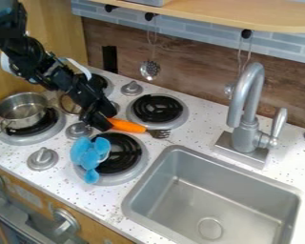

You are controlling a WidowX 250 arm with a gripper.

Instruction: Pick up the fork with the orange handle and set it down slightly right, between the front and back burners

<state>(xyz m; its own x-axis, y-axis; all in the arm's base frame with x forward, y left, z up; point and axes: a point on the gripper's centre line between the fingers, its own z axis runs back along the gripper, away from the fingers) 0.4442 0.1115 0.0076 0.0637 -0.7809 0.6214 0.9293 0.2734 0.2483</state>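
Camera view: black arm point(66, 78) slanting down from the upper left, pincer point(102, 123) at an orange-handled fork point(129, 126).
The pincer tilts downward left of centre, meeting the handle's left end; whether it is spread or pinching, I cannot tell. The fork's tines point right, between two black burners point(157, 109) point(121, 153); a blue plastic piece point(89, 158) sits just below.

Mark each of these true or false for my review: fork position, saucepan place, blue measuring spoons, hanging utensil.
1. The orange-handled fork has its handle end at the gripper. True.
2. The saucepan sits in the sink. False: it is on a burner.
3. The blue measuring spoons are at the front burner. True.
4. The slotted spoon lies on the counter. False: it hangs by the backsplash.
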